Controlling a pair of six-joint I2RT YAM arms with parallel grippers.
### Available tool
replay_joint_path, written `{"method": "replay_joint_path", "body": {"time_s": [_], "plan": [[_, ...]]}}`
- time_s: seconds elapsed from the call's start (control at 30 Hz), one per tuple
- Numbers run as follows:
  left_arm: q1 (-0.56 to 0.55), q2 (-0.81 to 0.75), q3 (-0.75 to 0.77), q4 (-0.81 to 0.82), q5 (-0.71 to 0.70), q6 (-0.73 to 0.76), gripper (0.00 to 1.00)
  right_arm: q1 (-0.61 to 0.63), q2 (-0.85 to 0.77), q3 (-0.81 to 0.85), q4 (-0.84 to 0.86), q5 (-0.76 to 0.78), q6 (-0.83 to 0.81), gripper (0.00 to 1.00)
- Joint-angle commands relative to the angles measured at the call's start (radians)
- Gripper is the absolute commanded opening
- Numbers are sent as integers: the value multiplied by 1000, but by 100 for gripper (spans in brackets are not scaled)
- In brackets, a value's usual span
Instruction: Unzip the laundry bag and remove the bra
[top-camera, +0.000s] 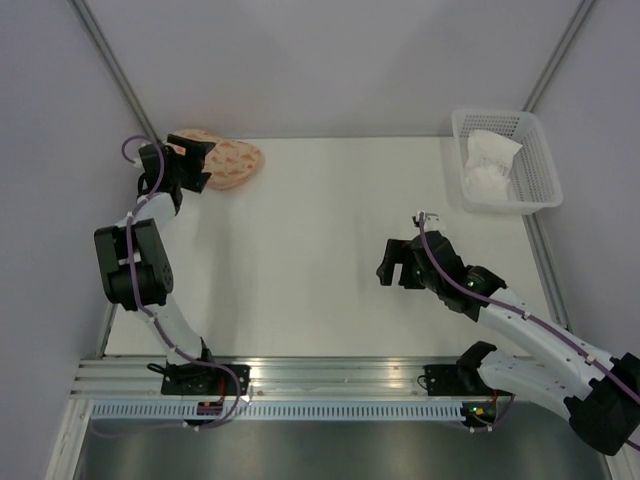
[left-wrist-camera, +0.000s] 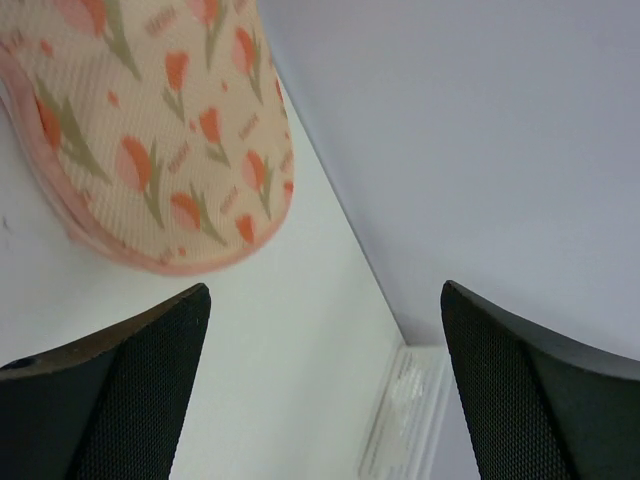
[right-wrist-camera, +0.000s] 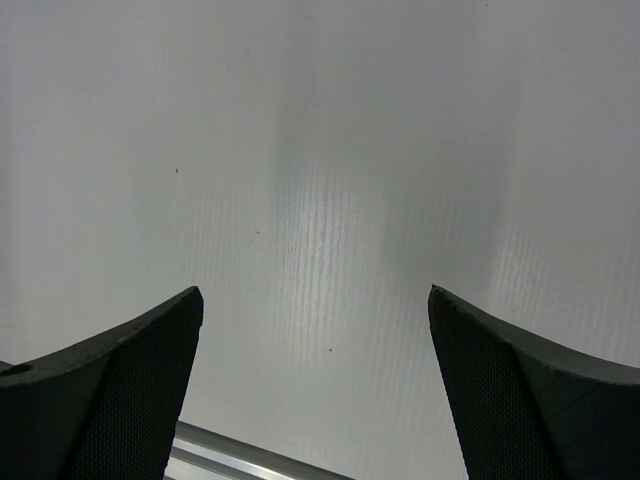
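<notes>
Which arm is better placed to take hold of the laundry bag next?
The left. The left fingers, open, sit at the far-left corner with the laundry bag just ahead of them. The right fingers, open too, hang over bare table far from the bag.

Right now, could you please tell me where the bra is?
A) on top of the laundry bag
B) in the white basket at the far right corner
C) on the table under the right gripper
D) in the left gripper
B: the bra lies crumpled inside the basket, far right in the top view.
</notes>
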Motion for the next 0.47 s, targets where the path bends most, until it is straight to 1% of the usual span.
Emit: {"method": "replay_joint_path", "body": {"time_s": [0.0,0.03,0.07,0.1,0.17,0.27,0.3,0.33,0.4,0.43], "plan": [[-30,-199,-159,46,90,71,100,-4,14,48,31,-11,-26,98],[-36,-234,-239,51,106,88,100,-3,17,54,26,-8,-26,98],[-40,-266,-273,51,116,101,100,-4,15,60,16,8,-24,98],[-50,-333,-300,21,120,113,100,-4,12,66,13,11,-24,98],[-63,-396,-376,-9,157,136,100,-4,0,65,14,9,-23,98],[-106,-543,-466,-72,182,174,100,-4,-20,57,20,-2,-27,98],[-144,-585,-486,-93,180,190,100,-3,-26,56,20,-8,-29,98],[-169,-672,-523,-125,169,222,100,-4,-41,54,23,-17,-30,98],[-250,-752,-549,-165,168,260,100,-3,-60,56,36,-32,-26,98],[-275,-822,-575,-190,180,271,100,-4,-74,57,40,-28,-27,98]]}}
